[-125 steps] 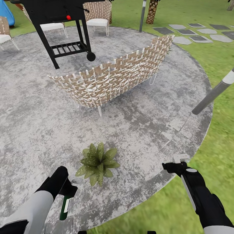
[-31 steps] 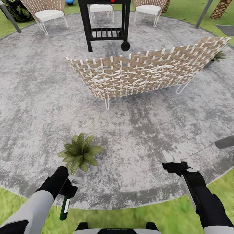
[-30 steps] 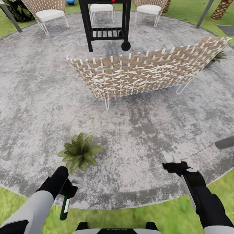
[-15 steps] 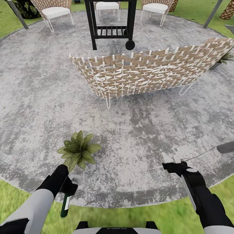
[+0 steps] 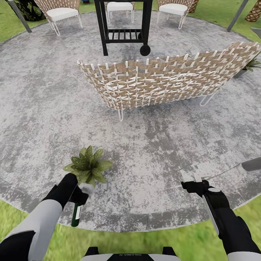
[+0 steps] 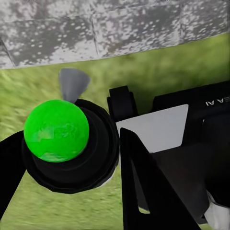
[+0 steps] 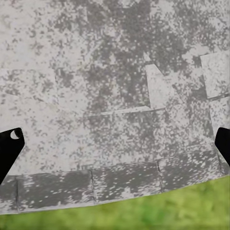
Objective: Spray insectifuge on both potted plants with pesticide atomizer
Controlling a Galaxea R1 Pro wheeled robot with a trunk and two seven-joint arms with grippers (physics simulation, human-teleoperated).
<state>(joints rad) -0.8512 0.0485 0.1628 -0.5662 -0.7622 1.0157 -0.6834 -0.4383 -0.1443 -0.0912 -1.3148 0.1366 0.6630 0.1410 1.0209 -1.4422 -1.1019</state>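
Observation:
My left gripper (image 5: 79,194) is shut on the pesticide atomizer (image 5: 76,214), a slim dark green bottle with a white label that hangs down over the patio's edge. In the left wrist view the atomizer (image 6: 56,130) shows as a bright green round end in a black collar, with a black finger (image 6: 143,184) on each side of it. One potted plant (image 5: 87,166) stands on the stone directly beyond that gripper, its nearest leaves almost touching it. The other potted plant (image 5: 250,64) peeks out behind the sofa's far right end. My right gripper (image 5: 191,186) hangs open over bare patio stone, holding nothing.
A long wicker sofa (image 5: 163,81) crosses the round stone patio (image 5: 43,108) ahead. A black grill (image 5: 123,21) and wicker chairs (image 5: 59,12) stand beyond it. Lawn (image 5: 145,244) lies around my base. A grey pole (image 5: 252,164) pokes in at the right.
The view held still over the patio. My left gripper has lifted and pushed the atomizer forward, closer to the near potted plant. The right arm kept still.

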